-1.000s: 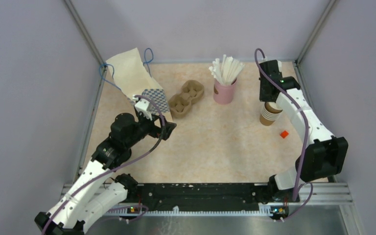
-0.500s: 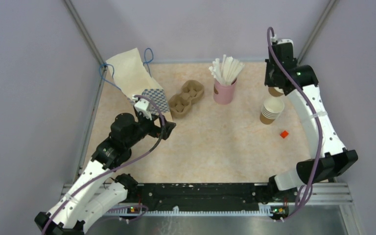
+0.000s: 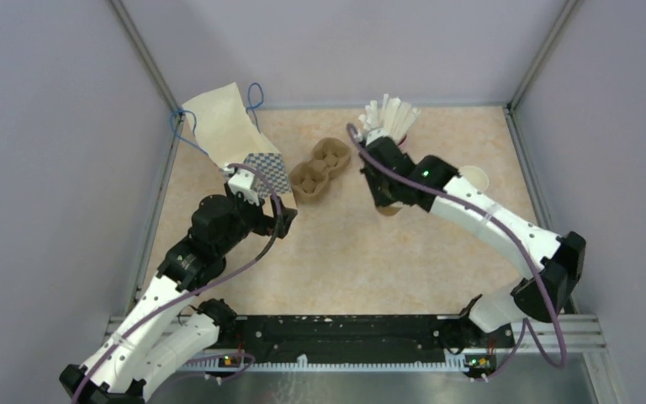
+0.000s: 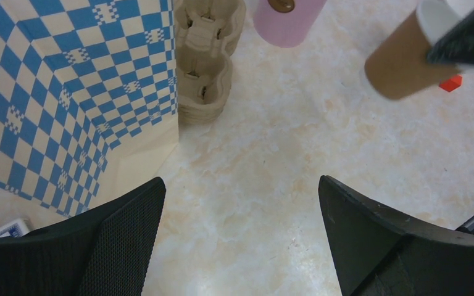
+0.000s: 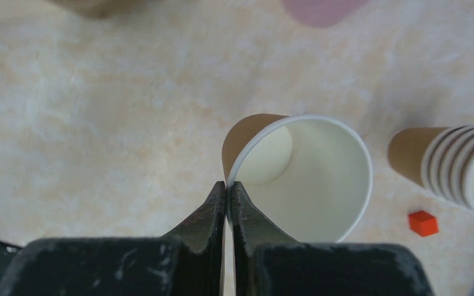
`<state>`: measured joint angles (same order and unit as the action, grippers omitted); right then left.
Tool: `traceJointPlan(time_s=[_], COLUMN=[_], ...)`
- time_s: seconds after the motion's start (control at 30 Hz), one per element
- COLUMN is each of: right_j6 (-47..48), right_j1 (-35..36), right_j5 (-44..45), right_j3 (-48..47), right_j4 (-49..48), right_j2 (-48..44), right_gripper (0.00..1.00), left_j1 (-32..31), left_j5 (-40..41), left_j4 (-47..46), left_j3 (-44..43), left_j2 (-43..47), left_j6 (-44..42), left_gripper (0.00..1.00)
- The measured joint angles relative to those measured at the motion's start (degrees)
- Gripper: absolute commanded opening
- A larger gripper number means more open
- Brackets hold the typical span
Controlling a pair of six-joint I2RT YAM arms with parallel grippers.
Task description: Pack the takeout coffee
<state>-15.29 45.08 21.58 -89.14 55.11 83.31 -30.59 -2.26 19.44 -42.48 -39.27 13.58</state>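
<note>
We are gripping a lidless cup (image 5: 321, 185) by its rim
Right gripper (image 5: 227, 187) is clamping it — left gripper (image 4: 241, 188) is gaping beside the bag (image 4: 68, 80).

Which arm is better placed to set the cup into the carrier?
Right: the right jaws hold the cup by the rim, close to the carrier; the left jaws stand open, empty, beside the bag.

This is a lab robot cell. Lilac panels (image 3: 42, 168) on metal struts (image 3: 146, 59) box in a marbled bench (image 3: 362, 261). The left arm (image 3: 210, 231) and right arm (image 3: 488, 220) are bolted to a rail (image 3: 345, 332).
</note>
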Motion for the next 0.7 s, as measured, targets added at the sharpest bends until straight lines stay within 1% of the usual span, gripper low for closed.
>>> traceJointPlan(time_s=[0.1, 0.23, 0.33, 0.5, 0.57, 0.7], right_j6=[-2.56, -5.29, -6.99, -8.81, -9.40, -10.21], right_j1=[5.75, 11.50, 13.88, 15.10, 15.17, 15.17], right_j5=[-1.55, -3.19, -3.91, -3.78, -3.23, -2.56], right_j3=[8.28, 14.80, 18.69, 21.40, 21.77, 22.03], right_j4=[-2.56, -6.91, -10.05, -12.94, -14.08, -15.34], right_j2=[0.81, 4.15, 6.14, 7.41, 7.41, 7.41], right_gripper=[0.00, 0.00, 0.00, 0.00, 0.03, 0.15], left_j1=[0.00, 0.00, 0.00, 0.00, 0.00, 0.00], left_j5=[1.97, 4.15, 6.19, 8.20, 8.83, 9.62], left_j4=[1.11, 1.81, 2.16, 2.16, 2.27, 2.43], left_j3=[0.00, 0.00, 0.00, 0.00, 0.00, 0.00], left_j2=[0.00, 0.07, 0.31, 0.48, 0.37, -0.31], left_j6=[0.02, 0.00, 0.02, 0.02, 0.00, 0.04], left_gripper=[0.99, 0.99, 0.99, 0.99, 0.99, 0.99])
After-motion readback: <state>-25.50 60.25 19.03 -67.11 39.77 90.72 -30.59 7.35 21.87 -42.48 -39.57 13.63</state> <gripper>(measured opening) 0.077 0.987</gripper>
